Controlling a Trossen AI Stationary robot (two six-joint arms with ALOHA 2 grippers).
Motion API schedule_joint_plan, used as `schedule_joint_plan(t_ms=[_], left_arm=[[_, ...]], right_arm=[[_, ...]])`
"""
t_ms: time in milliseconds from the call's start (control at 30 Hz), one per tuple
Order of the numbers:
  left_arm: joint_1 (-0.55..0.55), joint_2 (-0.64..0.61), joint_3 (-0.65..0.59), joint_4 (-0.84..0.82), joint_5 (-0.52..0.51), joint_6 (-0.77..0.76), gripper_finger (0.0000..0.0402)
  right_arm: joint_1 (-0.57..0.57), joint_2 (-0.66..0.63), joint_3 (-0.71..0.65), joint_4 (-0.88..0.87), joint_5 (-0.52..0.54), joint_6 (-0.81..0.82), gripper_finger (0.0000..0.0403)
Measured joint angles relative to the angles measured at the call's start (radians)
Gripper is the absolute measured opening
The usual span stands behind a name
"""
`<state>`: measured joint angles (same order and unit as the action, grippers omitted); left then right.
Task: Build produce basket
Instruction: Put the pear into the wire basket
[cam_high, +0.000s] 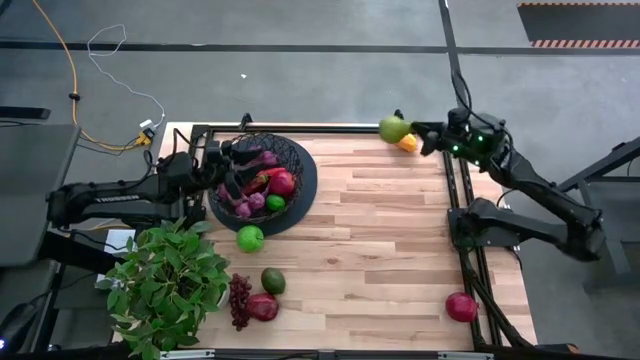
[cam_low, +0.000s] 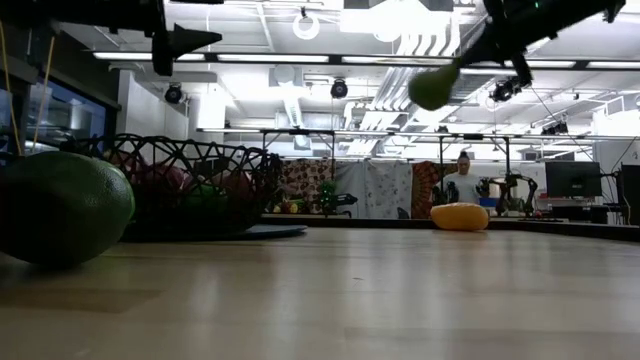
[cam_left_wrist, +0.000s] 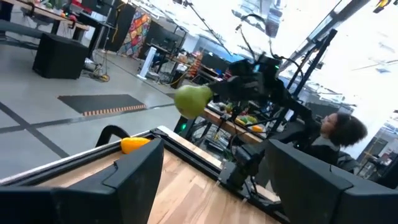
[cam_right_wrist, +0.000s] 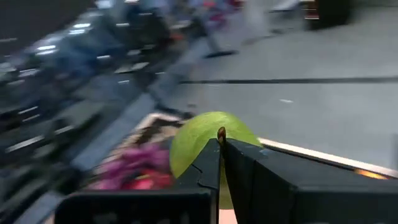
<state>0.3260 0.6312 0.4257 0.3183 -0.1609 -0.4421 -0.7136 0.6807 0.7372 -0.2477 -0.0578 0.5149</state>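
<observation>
The black wire-mesh basket (cam_high: 300, 165) stands at the table's far left and holds purple onions, a red fruit and a green one. My left gripper (cam_high: 232, 168) hovers open above it, empty. My right gripper (cam_high: 414, 131) is at the far edge, shut on a green fruit (cam_high: 393, 129), which also shows in the low view (cam_low: 433, 87). A yellow-orange pepper (cam_high: 408, 144) lies on the table just under it. A green apple (cam_high: 250, 238), an avocado (cam_high: 273, 281), dark grapes (cam_high: 239, 300) and two pomegranates (cam_high: 263, 307) (cam_high: 461, 306) lie on the table. My right gripper pinches the green fruit at its stem end (cam_right_wrist: 220, 133) between its two shut fingers. The fingers come roughly level from the table's right side. The fruit (cam_left_wrist: 193, 99) sticks out beyond the fingertips, lifted clear of the table.
A leafy potted plant (cam_high: 165, 280) stands at the near left corner. A black frame rail (cam_high: 463, 215) runs along the table's right and far edges. Bare wood (cam_high: 370, 230) lies in the table's middle. A person (cam_left_wrist: 336, 134) is in the room beyond the table.
</observation>
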Motion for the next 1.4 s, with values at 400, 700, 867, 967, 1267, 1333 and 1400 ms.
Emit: schedule_joint_plan(t_ms=[400,700,867,967,1267,1333,1400], left_arm=[[0.0,0.204,0.172,-0.017,0.082,0.261,0.0271],[0.0,0.229,0.175,-0.015,0.127,0.265,0.0271],[0.0,0.229,0.175,-0.015,0.127,0.252,0.0271],[0.0,0.229,0.175,-0.015,0.127,0.252,0.0271],[0.0,0.229,0.175,-0.01,0.127,0.25,0.0271],[0.0,0.216,0.174,0.016,0.127,0.201,0.0271],[0.0,0.191,0.174,0.072,0.127,0.16,0.0271]], right_arm=[[0.455,0.153,0.001,0.283,0.012,-0.108,0.0],[0.551,0.265,0.001,0.392,0.02,-0.139,0.0],[0.551,0.274,0.001,0.396,0.021,-0.142,0.0],[0.551,0.274,0.001,0.396,0.021,-0.142,0.0],[0.551,0.281,0.001,0.4,0.04,-0.08,0.0],[0.551,0.3,0.001,0.407,0.058,-0.066,0.0],[0.55,0.337,0.001,0.475,0.061,-0.06,0.0]])
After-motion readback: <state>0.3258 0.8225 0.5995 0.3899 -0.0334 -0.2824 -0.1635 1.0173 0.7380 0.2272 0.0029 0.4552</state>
